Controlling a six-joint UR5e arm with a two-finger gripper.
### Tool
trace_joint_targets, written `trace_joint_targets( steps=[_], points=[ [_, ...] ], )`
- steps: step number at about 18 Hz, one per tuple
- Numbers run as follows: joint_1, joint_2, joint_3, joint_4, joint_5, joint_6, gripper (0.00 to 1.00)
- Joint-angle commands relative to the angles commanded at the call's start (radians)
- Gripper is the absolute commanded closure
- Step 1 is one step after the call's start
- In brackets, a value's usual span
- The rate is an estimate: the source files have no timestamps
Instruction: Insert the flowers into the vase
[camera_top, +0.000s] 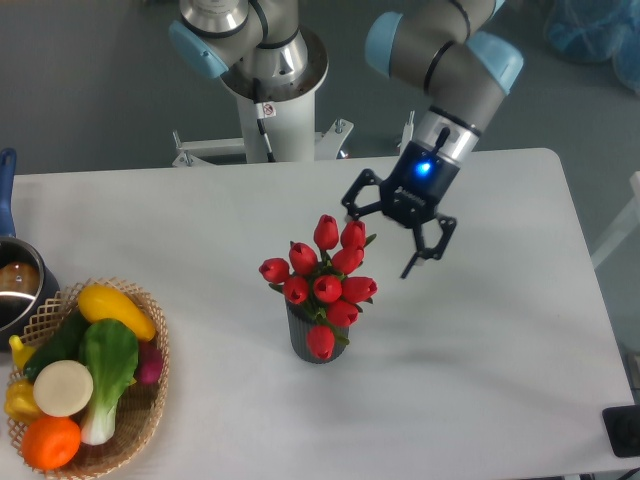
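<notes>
Spread wide and holding nothing, the fingers (383, 235) of the gripper hung above the white table (480, 330), with a blue light glowing on the wrist behind them. Just beside the fingers, toward the left of the view and slightly nearer the camera, the flowers (322, 272) stood in the vase (304, 337), their red buds fanned out wider than its dark ribbed wall and one bud drooping over its front. Well apart from the fingers, at the table's left edge, sat a wicker basket (140, 425) of toy vegetables (75, 375) and, behind it, a metal pot (18, 290) with a blue handle.
</notes>
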Motion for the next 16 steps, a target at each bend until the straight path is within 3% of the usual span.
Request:
trace_joint_targets(
  steps=[4,13,16],
  points=[
    [0.023,0.002,0.049,0.003,0.146,0.002,0.00],
    [0.156,0.008,0.072,-0.002,0.312,0.005,0.00],
    [0.198,0.005,0.083,-0.005,0.339,0.086,0.00]
  ],
)
